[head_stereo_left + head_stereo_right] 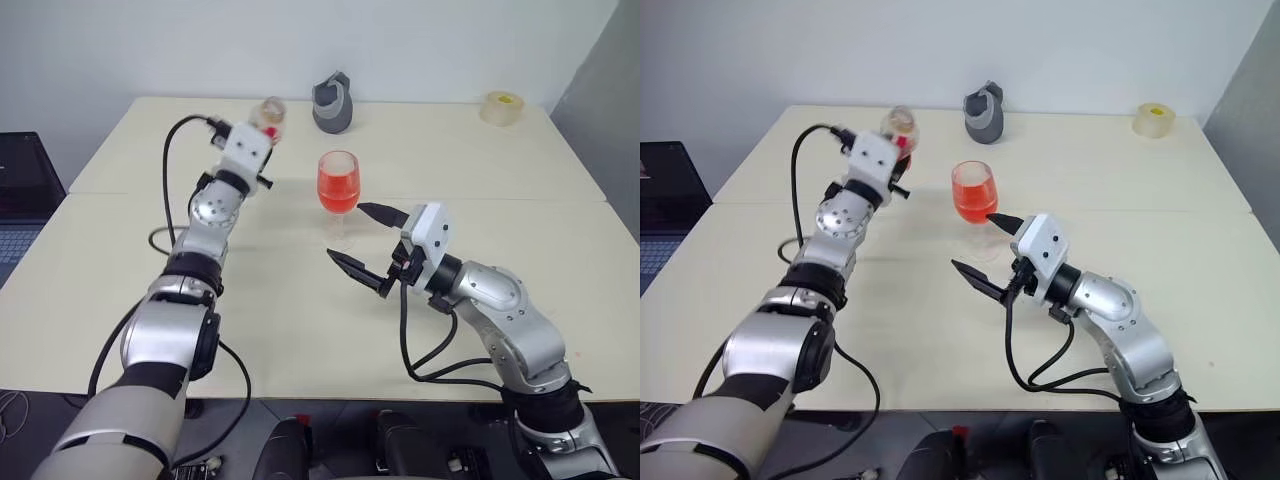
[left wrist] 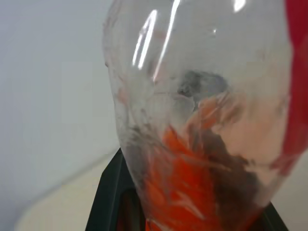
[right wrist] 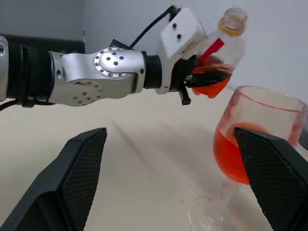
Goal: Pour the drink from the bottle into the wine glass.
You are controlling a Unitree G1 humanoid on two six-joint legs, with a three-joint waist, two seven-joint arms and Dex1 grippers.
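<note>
Both head views look down over the worktop (image 1: pixel 480 150). The left wrist camera sits tight against the bottle (image 2: pixel 202 120); the right wrist camera faces bottle and glass (image 3: pixel 250 149) beyond its pincer (image 3: pixel 178 178).

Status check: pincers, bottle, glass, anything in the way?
Left pincer shut on bottle, little drink left. Right pincer open beside glass, holding nothing. Glass holds red drink. Nothing in the way.

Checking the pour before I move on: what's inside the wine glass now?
Red-orange drink fills most of the wine glass bowl. A little remains in the bottle, partly hidden by the left fingers.
</note>
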